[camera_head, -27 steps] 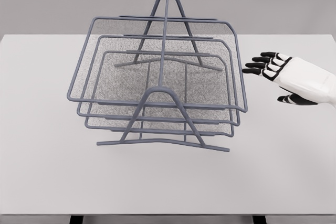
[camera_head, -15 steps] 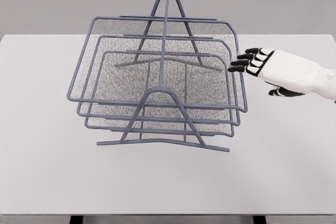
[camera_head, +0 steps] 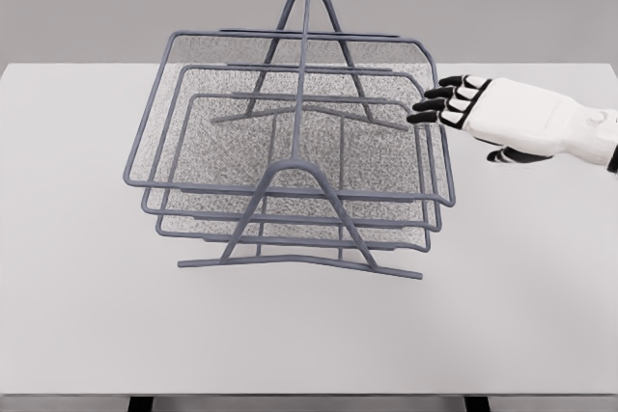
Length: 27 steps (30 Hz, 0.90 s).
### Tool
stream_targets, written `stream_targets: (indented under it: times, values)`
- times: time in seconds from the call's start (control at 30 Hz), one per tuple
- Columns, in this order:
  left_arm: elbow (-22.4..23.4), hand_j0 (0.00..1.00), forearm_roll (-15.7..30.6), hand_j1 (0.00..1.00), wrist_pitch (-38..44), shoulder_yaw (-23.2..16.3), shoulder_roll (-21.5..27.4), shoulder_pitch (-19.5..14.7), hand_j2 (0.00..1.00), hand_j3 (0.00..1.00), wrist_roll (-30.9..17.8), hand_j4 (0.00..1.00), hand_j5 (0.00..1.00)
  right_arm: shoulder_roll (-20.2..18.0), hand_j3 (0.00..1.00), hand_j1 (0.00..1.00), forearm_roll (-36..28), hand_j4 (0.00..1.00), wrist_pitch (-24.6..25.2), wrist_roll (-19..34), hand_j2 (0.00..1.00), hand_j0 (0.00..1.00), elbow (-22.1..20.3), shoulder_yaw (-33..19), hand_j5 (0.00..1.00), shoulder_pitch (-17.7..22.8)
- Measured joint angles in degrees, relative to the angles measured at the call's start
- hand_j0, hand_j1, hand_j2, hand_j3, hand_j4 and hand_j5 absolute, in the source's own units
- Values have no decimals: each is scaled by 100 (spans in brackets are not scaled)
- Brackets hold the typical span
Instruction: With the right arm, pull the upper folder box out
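At the top of the grey wire rack (camera_head: 299,166), the upper folder box (camera_head: 290,113) sits fully seated in its tier, its mesh floor and rounded rim lined up above the two lower trays (camera_head: 290,209). Nothing about the tray has shifted over the last second. What has changed is the right hand (camera_head: 483,113): it has travelled leftward and slightly upward from well off to the rack's right side, and its dark fingertips (camera_head: 430,105) now lie right at the upper box's right rim, seemingly just touching or overlapping the wire, though contact cannot be confirmed from this view. The fingers are extended and slightly curled, holding nothing. This reads as the end of the approach: no grasp is made yet, and the pull has not begun. The hand would next need to hook or close on the rim before drawing the tray out. The rack stands mid-way on the white surface (camera_head: 116,315). The left arm is out of view.
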Motion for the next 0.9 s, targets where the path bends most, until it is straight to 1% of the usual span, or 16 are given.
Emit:
stream_targets:
  times: [0.07, 0.2, 0.27, 0.37, 0.9]
  values:
    - [0, 100, 0, 100, 0, 0, 0, 0, 100, 100, 0, 100, 100, 56, 100, 100, 9, 100, -2, 2, 100, 100, 4, 86, 100, 17]
    - [0, 100, 0, 100, 0, 0, 0, 0, 100, 100, 0, 100, 100, 46, 100, 100, 36, 100, 4, 1, 100, 100, 17, 168, 100, 132]
    - [-1, 100, 0, 100, 0, 2, 0, 0, 100, 100, 0, 100, 100, -38, 100, 100, -9, 100, 41, -14, 100, 100, 20, 184, 100, 246]
    - [0, 100, 0, 100, 0, 0, 0, 0, 100, 100, 0, 100, 100, -164, 100, 100, -102, 100, 81, -44, 100, 100, 17, 196, 100, 281]
    - [0, 100, 0, 100, 0, 1, 0, 0, 100, 100, 0, 100, 100, -868, 100, 100, -306, 100, 32, -10, 100, 100, 4, 171, 100, 255]
